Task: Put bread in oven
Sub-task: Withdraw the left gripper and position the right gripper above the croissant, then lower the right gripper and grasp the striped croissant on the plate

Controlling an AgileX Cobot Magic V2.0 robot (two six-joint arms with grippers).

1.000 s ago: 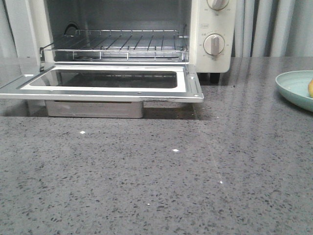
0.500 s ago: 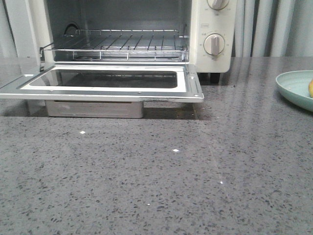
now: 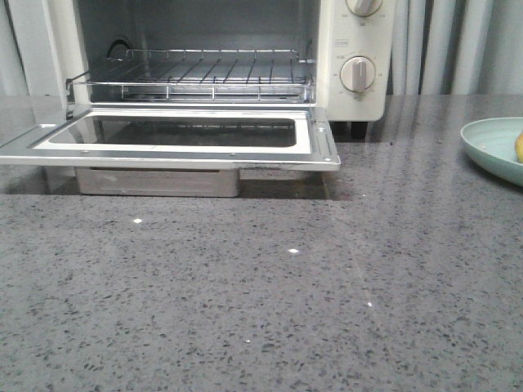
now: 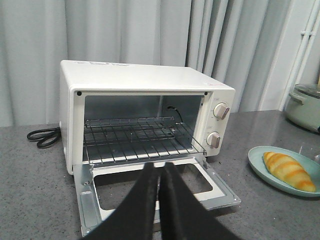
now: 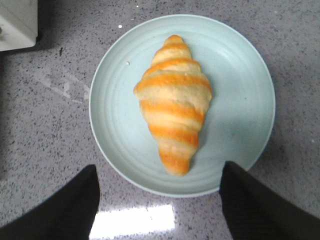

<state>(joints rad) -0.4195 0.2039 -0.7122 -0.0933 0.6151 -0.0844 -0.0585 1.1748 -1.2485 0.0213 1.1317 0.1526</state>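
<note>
The bread (image 5: 173, 103), a golden roll with orange stripes, lies on a pale green plate (image 5: 240, 135). My right gripper (image 5: 159, 170) is open and hangs above the plate's edge, its black fingers either side of the roll's tapered end, not touching it. The bread also shows in the left wrist view (image 4: 289, 170); only a sliver of it shows at the right edge of the front view (image 3: 519, 147). The cream-white oven (image 4: 145, 80) stands with its glass door (image 3: 315, 139) dropped open and its wire rack (image 3: 204, 73) bare. My left gripper (image 4: 159, 167) is shut and empty, in front of the open door.
A black power cord (image 4: 42, 136) lies coiled left of the oven. A grey-green pot (image 4: 304, 105) stands at the far right by the curtains. The plate (image 3: 490, 147) sits right of the oven on the speckled grey countertop (image 3: 261, 310). The oven's two knobs (image 3: 357, 73) face forward.
</note>
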